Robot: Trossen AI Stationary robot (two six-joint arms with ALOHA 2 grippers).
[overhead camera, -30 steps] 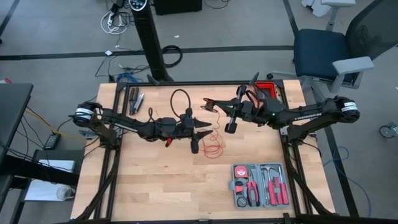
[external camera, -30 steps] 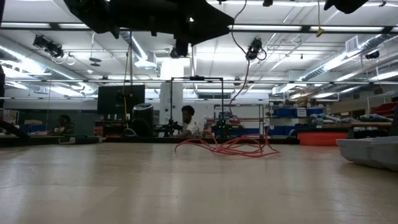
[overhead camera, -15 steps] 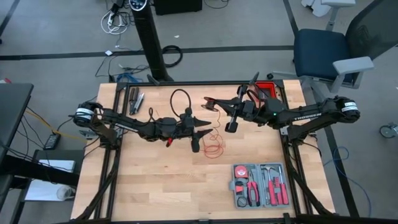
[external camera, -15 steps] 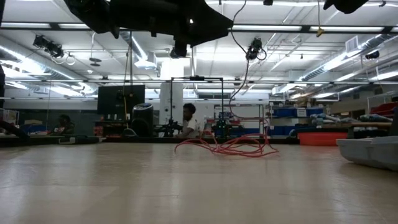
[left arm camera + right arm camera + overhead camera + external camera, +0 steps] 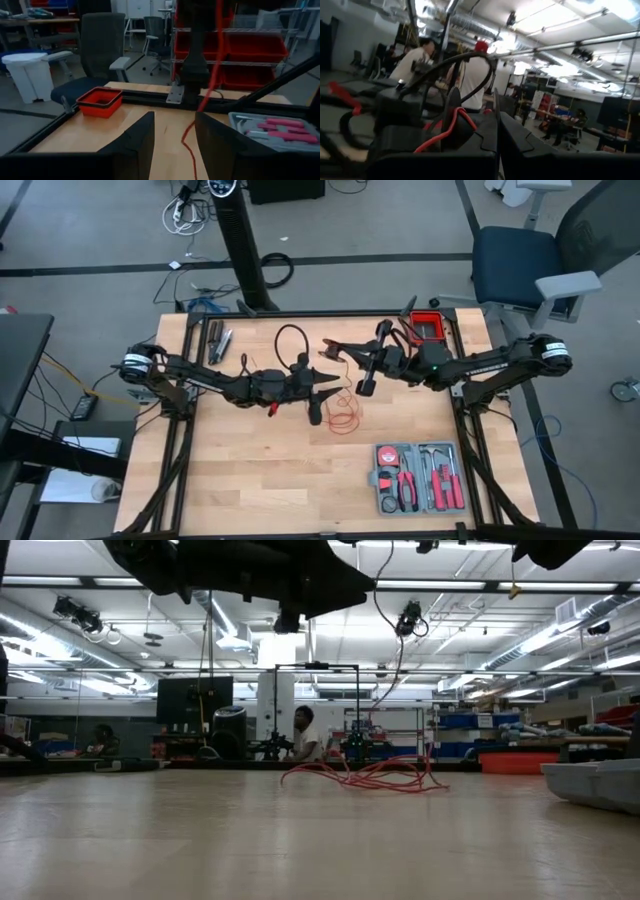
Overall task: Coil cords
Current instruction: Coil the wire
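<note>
My right tool (image 5: pixel 328 346) is clenched on the red cord (image 5: pixel 343 412) above the tabletop (image 5: pixel 250 470), while my left tool (image 5: pixel 335 381) hangs released beside its loops.

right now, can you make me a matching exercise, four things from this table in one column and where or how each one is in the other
Things:
1. red cord
2. grey tool case
3. red bin
4. right claw

Places or states:
A. far right corner of the table
B. near right part of the table, lying open
C. loose loops on the wood, mid-table
D. shut, raised over the table's far middle

Pairs: 1-C, 2-B, 3-A, 4-D
</note>
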